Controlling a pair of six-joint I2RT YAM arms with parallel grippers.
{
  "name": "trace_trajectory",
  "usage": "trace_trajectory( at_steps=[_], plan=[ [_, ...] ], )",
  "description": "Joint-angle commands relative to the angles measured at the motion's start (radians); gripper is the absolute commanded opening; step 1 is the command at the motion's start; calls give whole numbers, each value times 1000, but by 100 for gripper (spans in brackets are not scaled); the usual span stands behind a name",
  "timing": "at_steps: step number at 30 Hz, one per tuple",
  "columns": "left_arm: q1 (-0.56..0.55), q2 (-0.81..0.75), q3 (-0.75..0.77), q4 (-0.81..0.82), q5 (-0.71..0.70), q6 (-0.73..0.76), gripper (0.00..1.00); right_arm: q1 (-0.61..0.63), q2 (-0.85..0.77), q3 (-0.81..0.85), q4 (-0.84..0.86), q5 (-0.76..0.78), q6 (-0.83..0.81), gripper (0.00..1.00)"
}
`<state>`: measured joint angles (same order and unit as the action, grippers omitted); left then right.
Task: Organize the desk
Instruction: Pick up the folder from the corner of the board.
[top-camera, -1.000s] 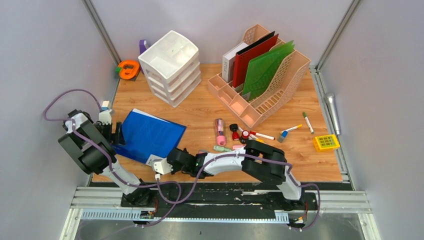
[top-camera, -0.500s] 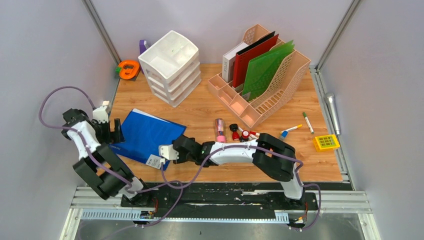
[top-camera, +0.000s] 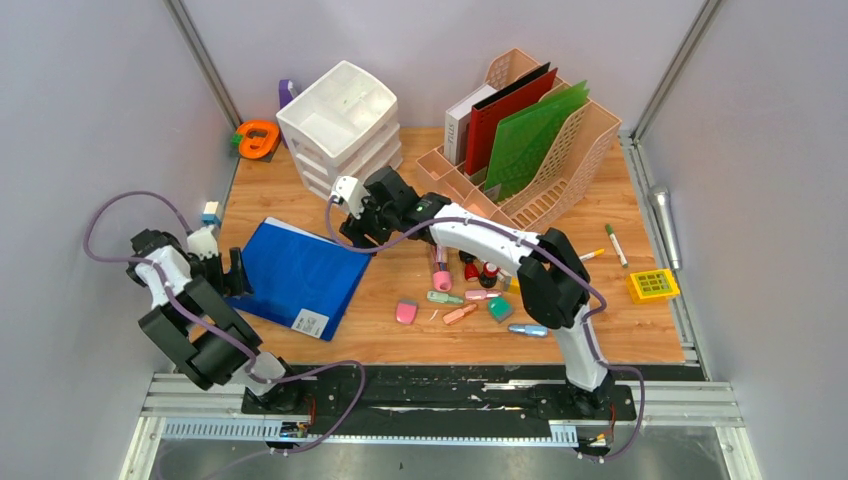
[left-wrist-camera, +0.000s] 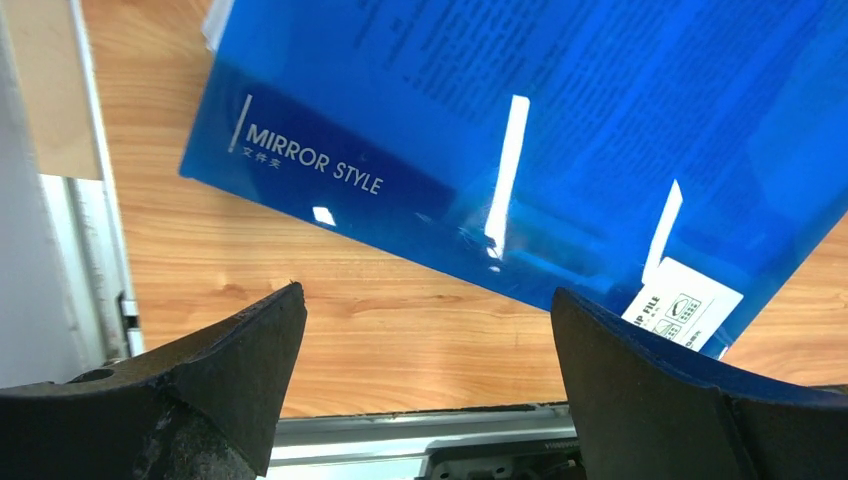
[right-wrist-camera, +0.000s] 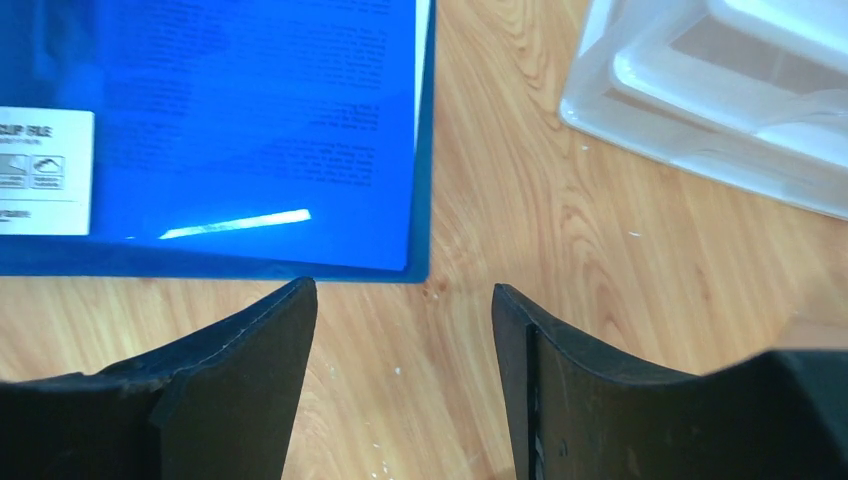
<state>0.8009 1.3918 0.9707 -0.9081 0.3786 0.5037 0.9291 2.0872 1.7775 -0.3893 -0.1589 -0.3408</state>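
Filing the blue folder looks in hand: left hand and right hand both gape empty at its edges, so next pinch an edge

Left hand gapes wide, empty; right hand stands parted, empty.
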Motion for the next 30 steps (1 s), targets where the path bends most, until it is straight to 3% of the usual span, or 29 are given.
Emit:
trace_trajectory(
  at_steps=[1, 6, 11, 22, 30],
  plan=[
    [30, 90, 35, -41, 38, 46, 100, -40, 90, 98, -75, -234, 163, 67],
    [48, 139, 2, 7, 12, 79, 100, -95, 185, 210, -76, -402, 280, 77],
    [61, 218, -2, 44, 28, 83, 100, -114, 276, 286, -81, -449, 333, 82],
    [61, 371, 50, 104, 129, 81, 100, -142, 393, 330, -83, -529, 449, 82],
    [61, 422, 104, 113, 219, 76, 100, -133, 401, 248, -48, -599, 526, 79]
  ],
)
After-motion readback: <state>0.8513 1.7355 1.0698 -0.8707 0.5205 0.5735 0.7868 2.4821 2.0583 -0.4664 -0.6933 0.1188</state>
